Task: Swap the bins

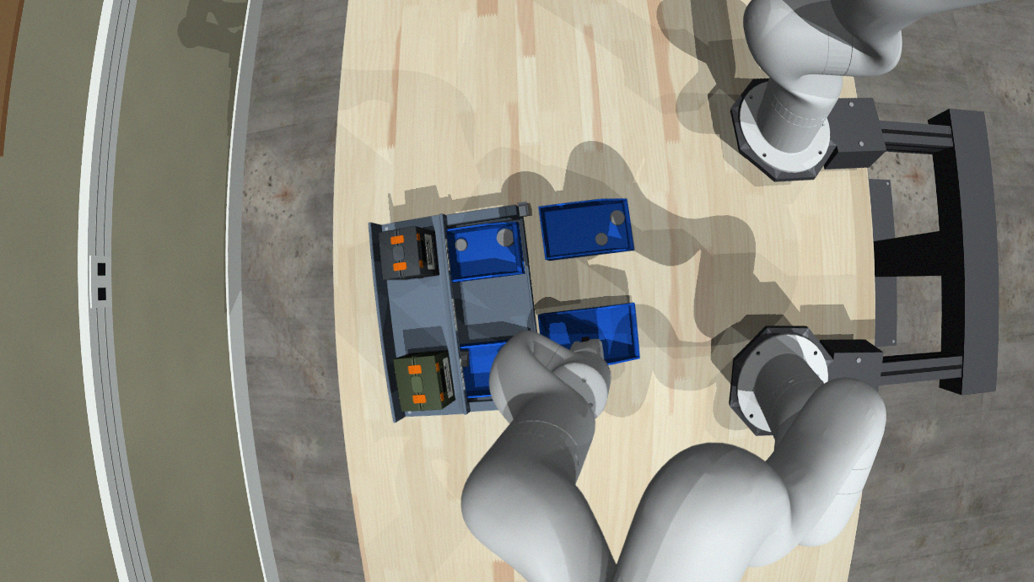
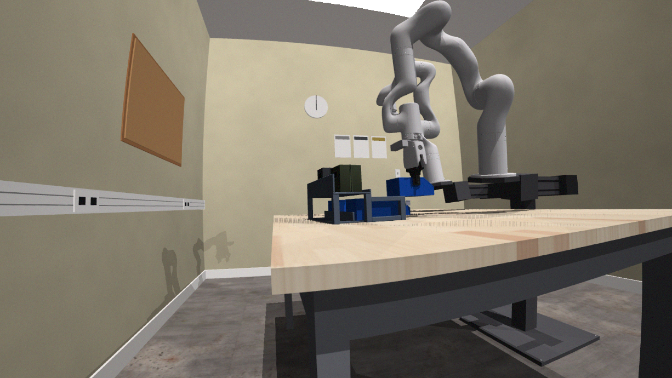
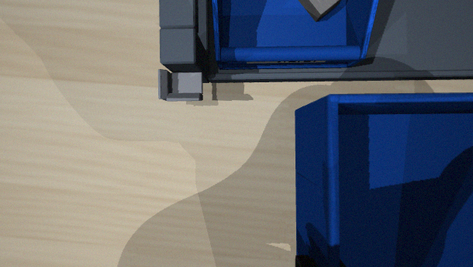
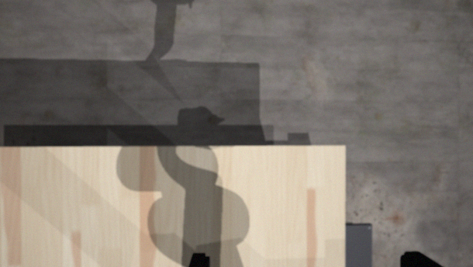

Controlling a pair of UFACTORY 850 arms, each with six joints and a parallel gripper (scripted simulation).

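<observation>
Left hand (image 1: pixel 587 342) (image 2: pixel 416 181) (image 3: pixel 319 261) grips the empty bin (image 1: pixel 623 326) (image 2: pixel 398 187) (image 3: pixel 388 147), outside the shelf (image 1: pixel 416 310) (image 2: pixel 335 208) (image 3: pixel 177 44); you should next lower it upright onto the bench (image 1: pixel 433 491) (image 2: pixel 376 244) (image 3: pixel 77 175) (image 4: pixel 279 175).

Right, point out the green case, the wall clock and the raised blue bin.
green case (image 1: pixel 416 385) (image 2: pixel 344 178): top, lid; exterior, side
wall clock (image 2: pixel 310 108): exterior, face
raised blue bin (image 1: pixel 616 331) (image 2: pixel 398 187) (image 3: pixel 312 155): top, inside; exterior and left wrist, outer wall
</observation>
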